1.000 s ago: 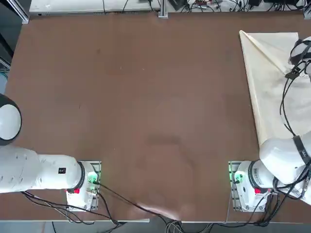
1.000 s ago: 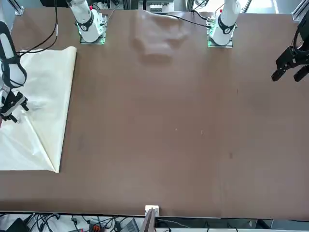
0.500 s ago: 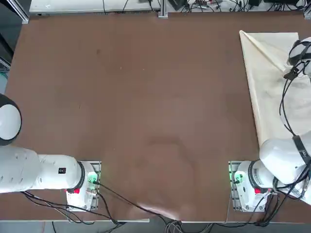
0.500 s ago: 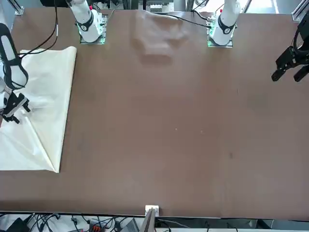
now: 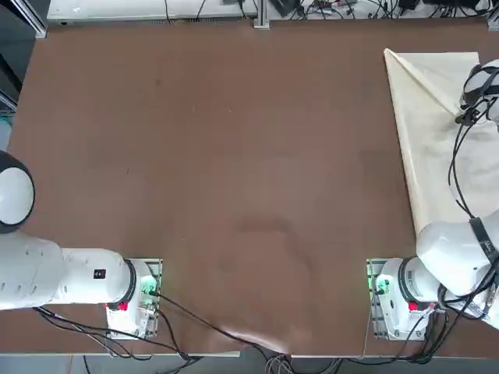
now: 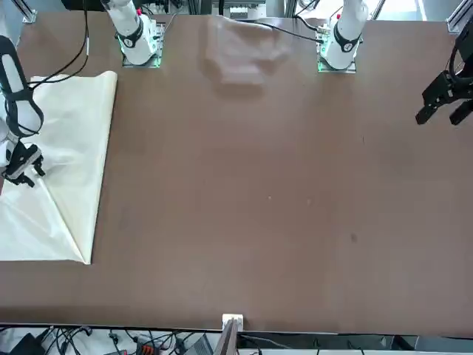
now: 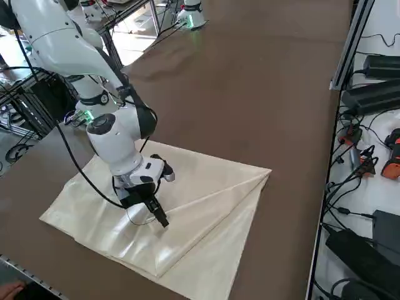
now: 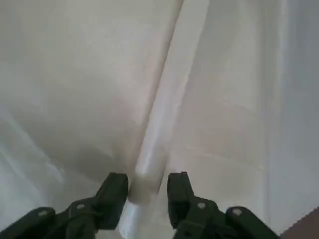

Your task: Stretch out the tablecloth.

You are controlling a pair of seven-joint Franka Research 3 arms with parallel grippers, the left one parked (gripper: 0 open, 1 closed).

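Jaws narrower around a tablecloth (image 8: 214, 79) ridge — right gripper (image 8: 147, 191) down.

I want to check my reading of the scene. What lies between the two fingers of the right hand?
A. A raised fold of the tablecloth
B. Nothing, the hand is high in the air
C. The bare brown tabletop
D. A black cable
A: in the wrist view, the right hand has its fingers on either side of a raised crease of the tablecloth, down on the cloth.

No legible text, labels, brand marks, numbers or signs appear on any surface in these views.
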